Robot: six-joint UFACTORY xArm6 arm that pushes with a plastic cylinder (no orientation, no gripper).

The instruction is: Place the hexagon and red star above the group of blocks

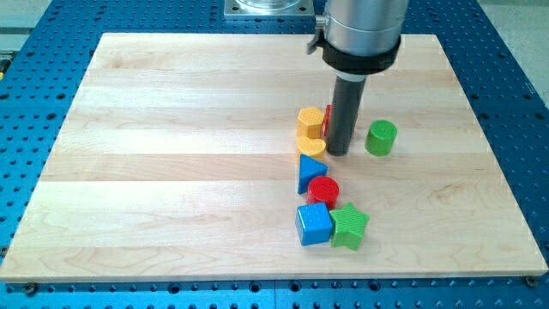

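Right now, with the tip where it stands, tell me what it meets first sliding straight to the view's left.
Most likely the lower yellow block, which sits right beside my tip on that side; the yellow hexagon lies a little higher. Depth makes this uncertain.

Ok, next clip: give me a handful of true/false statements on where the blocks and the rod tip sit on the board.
1. The green cylinder stands alone at the view's right of my tip. True.
2. The green star touches the yellow hexagon. False: the star lies at the group's lower end, beside the blue cube; the hexagon is at its upper end.
3. The red cylinder sits between the blue triangle and the cube-and-star pair. True.
4. My tip is at the board's left edge. False: it stands just right of the hexagon and the yellow heart-shaped block.
5. A red block is partly hidden behind the rod. True.
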